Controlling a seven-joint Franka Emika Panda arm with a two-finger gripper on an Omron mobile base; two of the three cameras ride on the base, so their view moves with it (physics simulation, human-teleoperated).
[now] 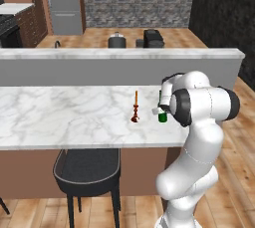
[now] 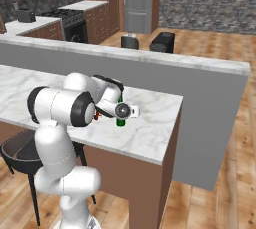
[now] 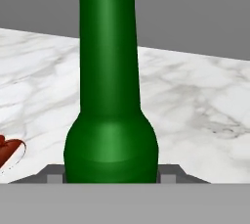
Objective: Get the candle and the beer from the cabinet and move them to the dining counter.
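Green beer (image 3: 110,96) is partly hidden by the end effector (image 3: 111,178); its cap is cropped.

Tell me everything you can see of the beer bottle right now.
The beer is a glossy dark green bottle that looks like glass, with a rounded shoulder narrowing into a long neck. It stands upright on the white marble dining counter, right of the candle, close in front of the hand, whose fingers flank its body. Its cap is out of frame.

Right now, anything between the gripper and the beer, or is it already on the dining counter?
Nothing visible. The beer stands upright between the fingers of the gripper, already over the dining counter. The candle stands apart to its left, not in the way.
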